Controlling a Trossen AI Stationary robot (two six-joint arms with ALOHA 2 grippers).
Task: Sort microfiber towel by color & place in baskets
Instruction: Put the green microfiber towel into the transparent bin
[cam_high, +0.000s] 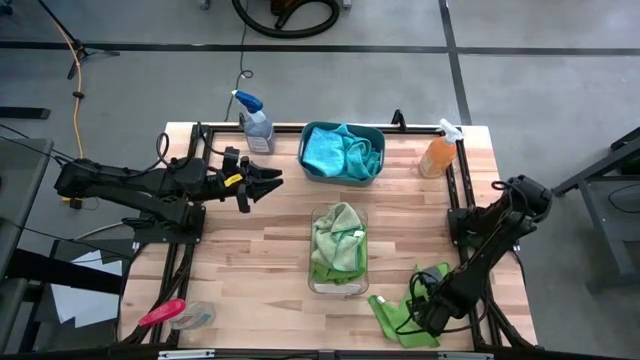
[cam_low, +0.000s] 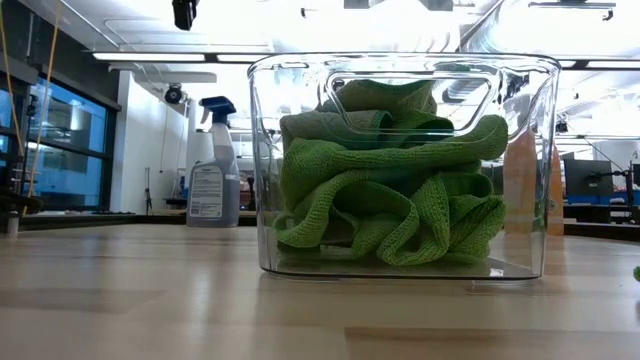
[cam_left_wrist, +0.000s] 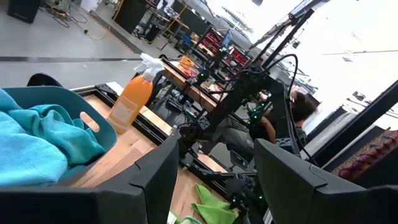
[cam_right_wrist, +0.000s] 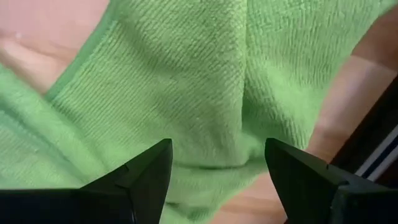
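My right gripper (cam_high: 428, 318) is down at the near right corner of the desk (cam_high: 250, 260), right over a green towel (cam_high: 398, 312) that lies loose there. In the right wrist view that towel (cam_right_wrist: 205, 93) fills almost everything ahead, and the jaws stand open on either side of a fold, close above it; I cannot tell if the tips touch the cloth.

My left gripper (cam_high: 268, 184) waits over the far left part of the desk, pointing right toward the tub (cam_high: 342, 152), jaws open and holding nothing. Its wrist view shows the tub's wall (cam_left_wrist: 93, 121) with blue towels (cam_left_wrist: 37, 146) inside.

The teal tub sits at the far edge, middle of the desk, with blue towels (cam_high: 335, 150) heaped in it. The clear bin (cam_high: 338, 250) stands in the middle, nearer to me than the tub, well apart from it. Green towels (cam_high: 338, 245) are piled in it; the low view shows them (cam_low: 390, 185) bunched up nearly to the rim of the bin (cam_low: 545, 160).

A blue-capped spray bottle (cam_high: 256, 124) stands at the far edge left of the tub, an orange spray bottle (cam_high: 440, 152) right of it. A red-handled tool (cam_high: 165, 313) lies at the near left corner.
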